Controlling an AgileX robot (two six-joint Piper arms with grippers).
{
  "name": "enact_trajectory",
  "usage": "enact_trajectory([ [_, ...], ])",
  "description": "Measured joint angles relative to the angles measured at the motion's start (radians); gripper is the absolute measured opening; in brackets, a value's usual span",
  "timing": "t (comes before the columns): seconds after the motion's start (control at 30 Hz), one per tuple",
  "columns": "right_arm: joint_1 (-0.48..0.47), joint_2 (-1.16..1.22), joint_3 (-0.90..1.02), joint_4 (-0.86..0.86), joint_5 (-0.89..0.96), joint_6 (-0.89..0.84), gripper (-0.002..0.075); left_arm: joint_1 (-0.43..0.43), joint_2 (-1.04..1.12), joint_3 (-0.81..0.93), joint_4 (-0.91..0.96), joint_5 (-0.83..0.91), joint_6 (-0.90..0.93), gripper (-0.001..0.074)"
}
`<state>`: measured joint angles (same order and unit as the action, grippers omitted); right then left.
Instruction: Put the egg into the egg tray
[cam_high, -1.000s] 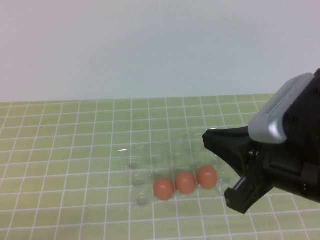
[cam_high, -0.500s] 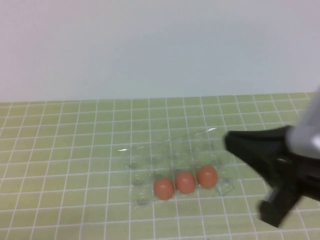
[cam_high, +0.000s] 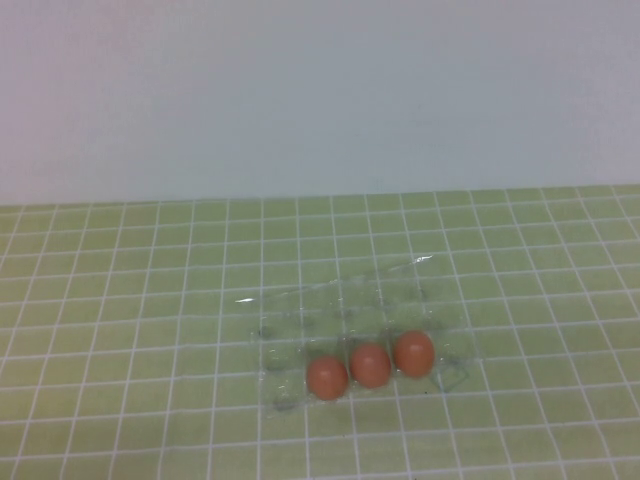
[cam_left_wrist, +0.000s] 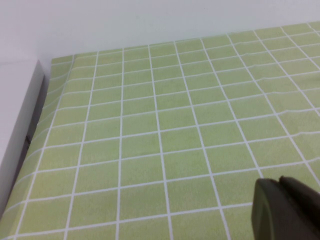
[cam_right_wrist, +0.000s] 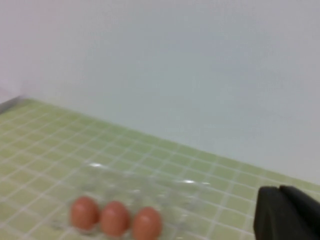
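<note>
We see three reddish-brown eggs sitting in a row in the near cups of the egg tray (cam_high: 350, 330), a clear glossy plastic tray lying on the green grid-patterned table mat (cam_high: 120, 300). The left egg (cam_high: 327, 377) and the middle egg (cam_high: 370, 365) touch or nearly touch, and the right egg (cam_high: 414, 353) sits just beside the middle one, a little further from us. The row runs along the near edge of the tray. The cups behind the eggs look unfilled, showing only glints of light on the plastic.

In the high view we see neither arm over the table. In the right wrist view we find the same tray (cam_right_wrist: 150, 192) with the three eggs in it, the nearest of them (cam_right_wrist: 147, 223) low in the picture, and a dark part of the right gripper (cam_right_wrist: 287, 212) at the corner; we cannot tell how far its pincer is open. In the left wrist view we see only bare mat (cam_left_wrist: 150, 125) and a dark part of the left gripper (cam_left_wrist: 282, 210) at the corner, well apart from the tray; its pincer state we cannot tell either. A pale wall (cam_high: 320, 90) stands behind the table.
</note>
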<state>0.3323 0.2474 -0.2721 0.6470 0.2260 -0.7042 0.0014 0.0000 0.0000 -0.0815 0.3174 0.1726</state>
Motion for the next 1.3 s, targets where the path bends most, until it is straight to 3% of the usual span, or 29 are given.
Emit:
enact_trajectory([
  [0.2,-0.129,-0.118,0.069,0.050,-0.002,0.000,-0.0002,0.000,0.000,0.000,0.000,0.000,0.000,-0.0002],
  [0.83,-0.131,-0.123,0.093,0.118,-0.063,0.000,-0.0002,0.000,0.000,0.000,0.000,0.000,0.000,-0.0002],
  [1.03,-0.131,-0.123,0.142,-0.005,-0.057,0.101,-0.0002,0.000,0.000,0.000,0.000,0.000,0.001,-0.0001],
  [1.3,-0.169,-0.123,0.238,-0.315,-0.071,0.345,-0.0002,0.000,0.000,0.000,0.000,0.000,0.001,-0.0002],
])
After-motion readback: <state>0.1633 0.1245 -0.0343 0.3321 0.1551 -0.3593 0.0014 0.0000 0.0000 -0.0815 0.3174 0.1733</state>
